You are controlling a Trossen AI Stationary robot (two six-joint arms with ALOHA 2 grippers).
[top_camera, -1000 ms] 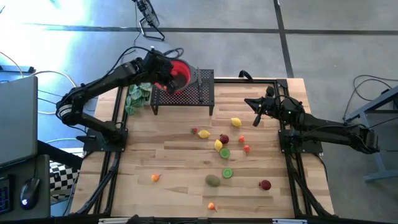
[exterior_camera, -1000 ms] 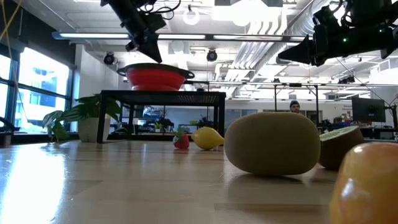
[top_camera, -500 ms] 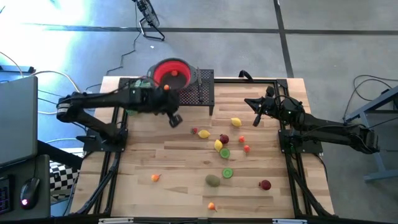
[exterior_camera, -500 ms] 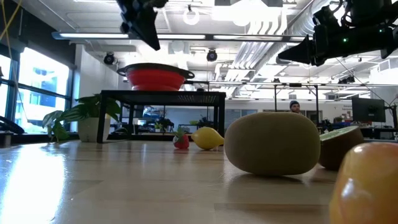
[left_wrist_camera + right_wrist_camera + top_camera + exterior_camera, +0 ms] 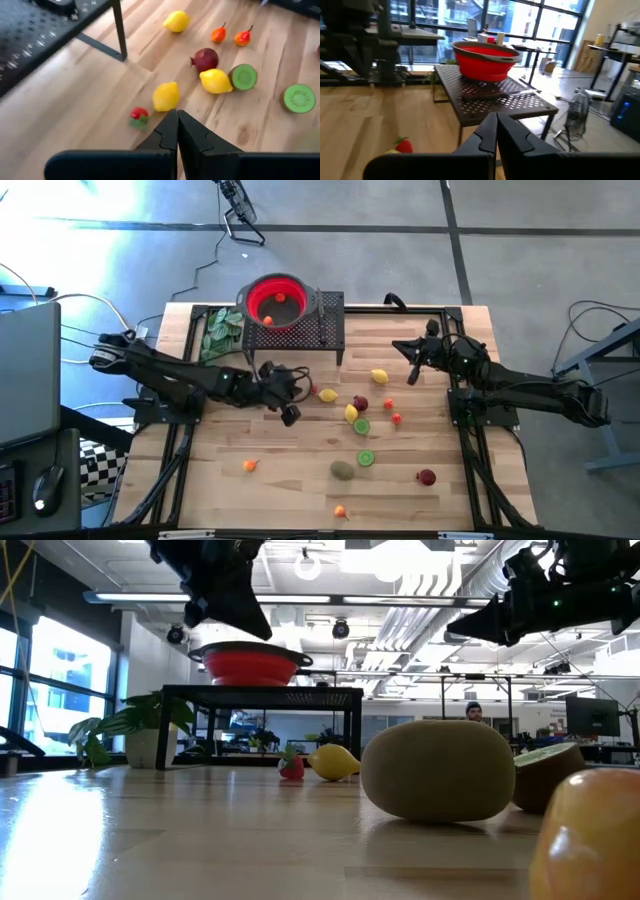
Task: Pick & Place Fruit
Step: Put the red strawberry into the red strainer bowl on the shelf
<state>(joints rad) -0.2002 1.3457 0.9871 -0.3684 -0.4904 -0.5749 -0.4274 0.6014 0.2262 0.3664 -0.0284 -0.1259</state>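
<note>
Left gripper (image 5: 288,412), fingers pressed together and empty, hovers over mid-bench near a strawberry (image 5: 313,390) and lemon (image 5: 328,395). Other fruit is scattered toward the bench's right and front edges. A red bowl (image 5: 275,300) sits on a rack at the back edge. Right gripper (image 5: 410,373) waits closed near the right edge. Likely next: spread the fingers before descending over one fruit.

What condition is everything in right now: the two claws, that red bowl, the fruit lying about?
left gripper: shut, empty, above the strawberry
right gripper: shut, empty, waiting at the right edge
red bowl: upright on the black rack, two orange fruits inside
lemon: loose on the table
kiwi halves: cut face up
</note>
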